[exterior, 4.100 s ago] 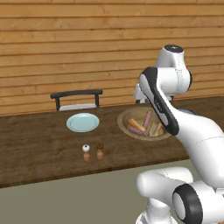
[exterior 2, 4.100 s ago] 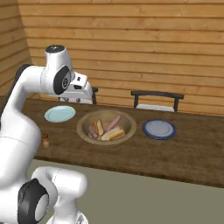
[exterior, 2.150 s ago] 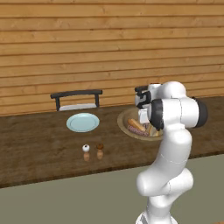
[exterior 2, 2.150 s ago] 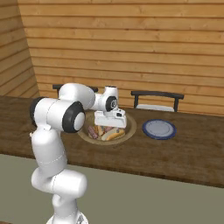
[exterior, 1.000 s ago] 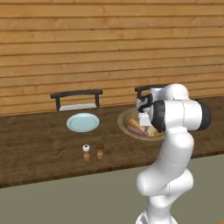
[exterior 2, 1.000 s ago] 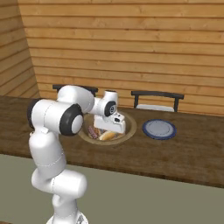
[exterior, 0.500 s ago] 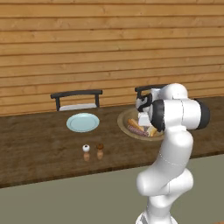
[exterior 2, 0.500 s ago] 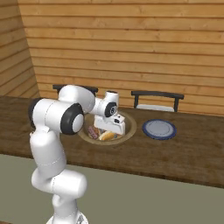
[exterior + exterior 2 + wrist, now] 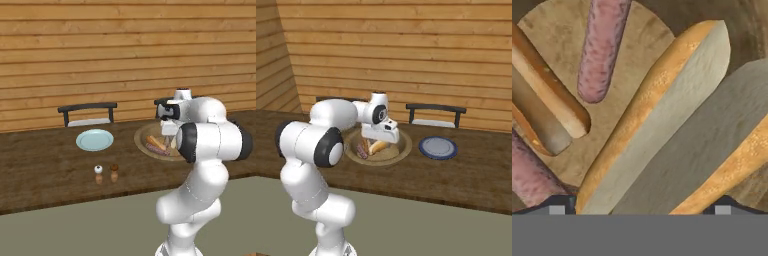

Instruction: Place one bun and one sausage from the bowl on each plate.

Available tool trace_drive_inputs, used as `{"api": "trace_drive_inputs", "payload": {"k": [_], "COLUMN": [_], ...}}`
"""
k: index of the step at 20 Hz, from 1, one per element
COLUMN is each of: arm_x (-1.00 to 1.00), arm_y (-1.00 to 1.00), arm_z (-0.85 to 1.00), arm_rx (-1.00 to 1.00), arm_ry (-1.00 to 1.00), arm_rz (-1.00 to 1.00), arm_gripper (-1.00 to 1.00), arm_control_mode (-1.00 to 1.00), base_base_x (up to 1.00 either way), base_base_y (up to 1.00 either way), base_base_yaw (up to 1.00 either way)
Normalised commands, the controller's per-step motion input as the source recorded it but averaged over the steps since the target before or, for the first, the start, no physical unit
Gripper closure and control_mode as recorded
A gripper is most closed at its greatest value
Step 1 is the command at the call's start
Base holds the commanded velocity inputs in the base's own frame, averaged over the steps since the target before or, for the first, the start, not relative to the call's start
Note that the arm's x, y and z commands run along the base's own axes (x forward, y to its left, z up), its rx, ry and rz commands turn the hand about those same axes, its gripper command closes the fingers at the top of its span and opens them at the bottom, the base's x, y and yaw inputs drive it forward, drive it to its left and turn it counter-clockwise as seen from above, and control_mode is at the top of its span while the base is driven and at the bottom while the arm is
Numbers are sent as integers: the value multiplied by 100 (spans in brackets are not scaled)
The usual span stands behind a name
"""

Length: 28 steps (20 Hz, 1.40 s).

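While the claw [image 9: 640,210] hangs spread wide just above the wooden bowl [image 9: 142,137], its two dark tips hold a split bun [image 9: 662,125] with a golden crust and pale cut face. Left of that bun lie a second bun [image 9: 547,110] and two mottled pink sausages [image 9: 602,50]. On the dark wood worktop [image 9: 40,170], a pale blue plate [image 9: 94,140] sits left of the bowl, with two small shakers [image 9: 106,173] in front of it. Right of the bowl rests a darker blue plate [image 9: 438,147]. Two black chairs [image 9: 87,113] stand behind the worktop.
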Motion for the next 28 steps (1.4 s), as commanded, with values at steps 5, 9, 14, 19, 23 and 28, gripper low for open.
{"api": "trace_drive_inputs", "payload": {"k": [5,9,14,19,23,28], "arm_x": [-34,0,18,56,55,0], "arm_y": [-20,-81,-100,-100,-100,-60], "arm_z": [97,74,20,0,-6,-80], "arm_rx": [-11,-14,-1,4,13,10], "arm_ry": [-18,-6,-1,0,0,1], "arm_rz": [20,34,19,13,20,29], "arm_gripper": [100,100,100,100,100,100], "arm_control_mode": [-100,-100,-100,-100,-100,-100], "base_base_x": [0,0,0,0,0,0], "base_base_y": [0,0,0,0,0,0], "base_base_yaw": [0,0,0,0,0,0]}}
